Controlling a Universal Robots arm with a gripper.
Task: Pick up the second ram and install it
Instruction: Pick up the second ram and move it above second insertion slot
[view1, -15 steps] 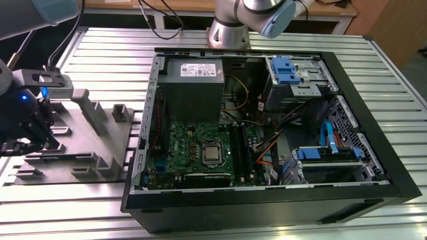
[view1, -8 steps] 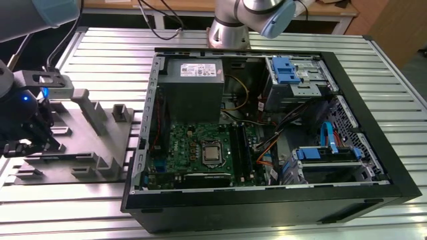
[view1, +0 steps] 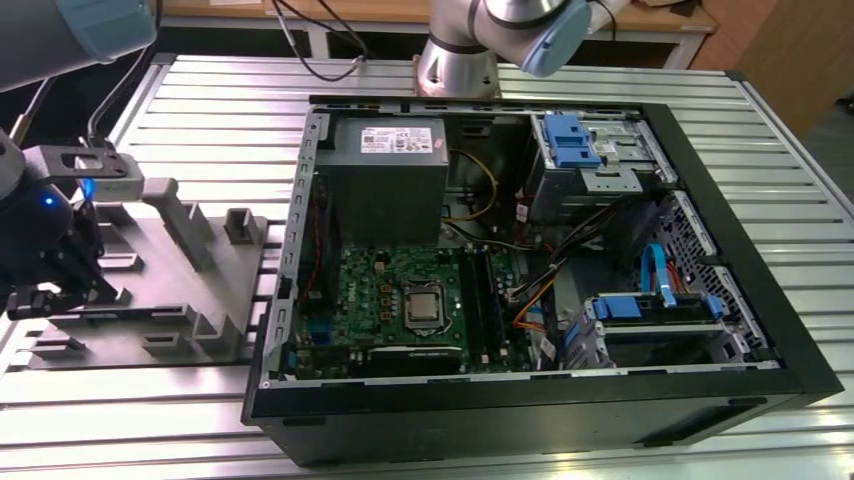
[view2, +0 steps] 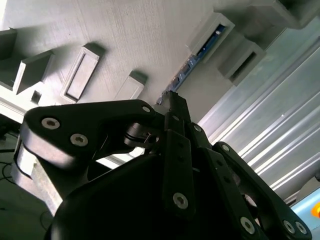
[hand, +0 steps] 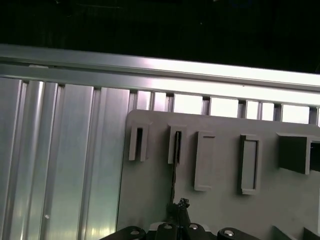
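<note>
Over the grey holder, at nine o'clock of the open computer case in the exterior view, hangs the end effector, low above the slatted aluminium tabletop. The holder is a flat grey block with raised pockets and narrow slits.

In the second wrist view the second ram stands on edge in one of those slits. It reads as a thin dark strip with small blue and dark parts along it, one end tucked into a grey pocket. The other end meets the tip of the end effector. There the black links draw in to a single narrow point, so I judge the end effector closed on the near end of the stick, though the contact itself is partly hidden. In the first wrist view the second ram is seen edge-on as a fine dark line. It runs from a slit in the holder to the end effector.

So the grasp looks made, or nearly made, but the lift is not done, since the stick sits in its holder, well apart from the case. Inside the case, the green motherboard lies flat. The black memory slots run at three o'clock of the silver processor. Whether a slot already bears a stick I cannot tell. Carrying the stick over and seating it are left.
</note>
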